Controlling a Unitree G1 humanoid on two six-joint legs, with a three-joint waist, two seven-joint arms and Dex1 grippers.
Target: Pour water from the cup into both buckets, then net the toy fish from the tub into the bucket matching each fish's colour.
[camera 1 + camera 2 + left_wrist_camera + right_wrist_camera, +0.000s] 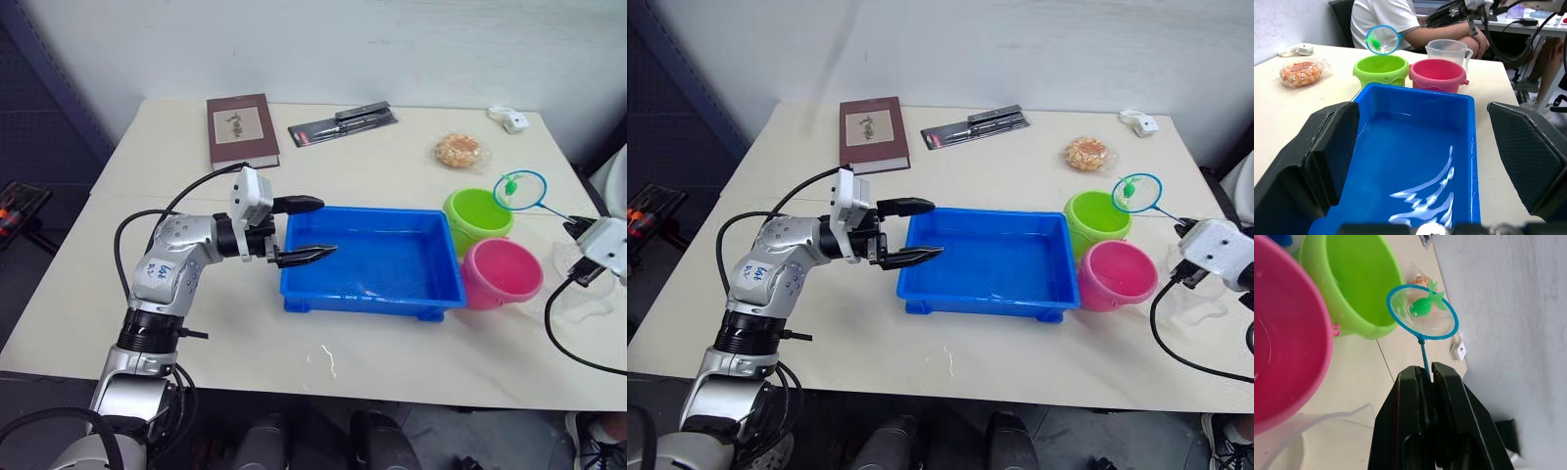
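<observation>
One glossy green fish (1426,305) in round mesh net (1422,313) (thin handle pinched by right gripper (1426,377)); left gripper (917,231) spread wide.

Right gripper (1426,377) pinches the net (1422,312) handle — green fish (1423,305) inside (seemingly just beside the green bucket (1359,279)).

The left arm is bent at the elbow and stretched forward over the table, its wrist held level, and the left gripper (306,229) is held with its two black fingers spread wide apart, nothing between them. The right arm is seen at the table's right edge, where the right gripper (1426,374) is pressed closed on the thin handle of the net (1422,313), the hoop being held up ahead of the fingertips.
</observation>
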